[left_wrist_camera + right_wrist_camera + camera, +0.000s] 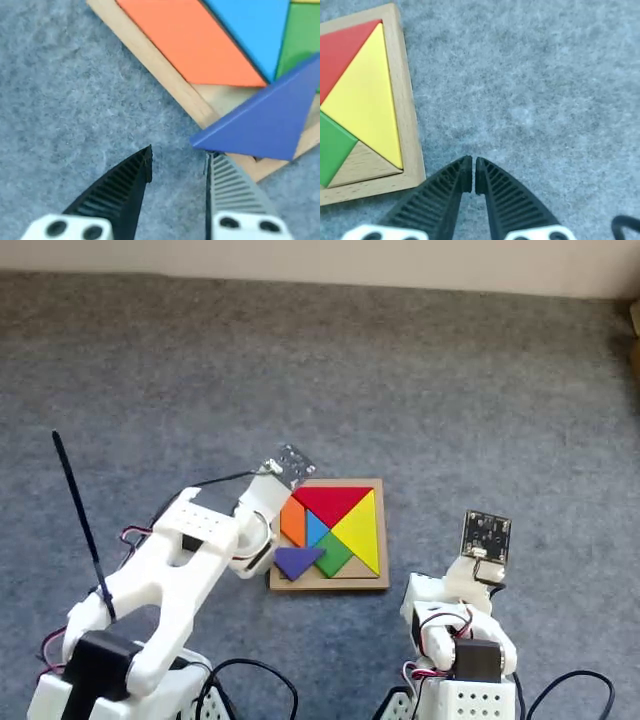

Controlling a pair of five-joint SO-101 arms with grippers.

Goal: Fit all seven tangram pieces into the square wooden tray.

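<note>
Ribbed black fingers [125, 190] of the left gripper [178, 155] sit closest to my left wrist camera, low over the grey carpet just off the square wooden tray's [160, 65] rim. Seen from the high view, that puts them at the tray's 7 o'clock corner.

Just past them lies the purple triangle [270, 125]. It rests skewed across that corner, riding on the rim and hanging out over the carpet rather than seated in the bare wood beneath it.

My worry is a careless nudge. Pushing the overhanging point sideways could pivot the triangle up over the orange piece [195, 40], or slide it off onto the carpet. A hard shove could also shift the whole tray and jostle the seated pieces.

As for the left fingers, I judge them moderately spread and gripping nothing. One tip sits right at the triangle's edge, and I cannot tell whether it touches.

Farther in, the blue piece [250, 30], green piece [300, 45], yellow piece [358, 532] and red piece [330, 502] lie flat. Bare wood shows at the 5 o'clock corner.

Well apart at the tray's 4 o'clock, the right gripper [473, 167] hangs over carpet, its fingers all but closed on nothing.
</note>
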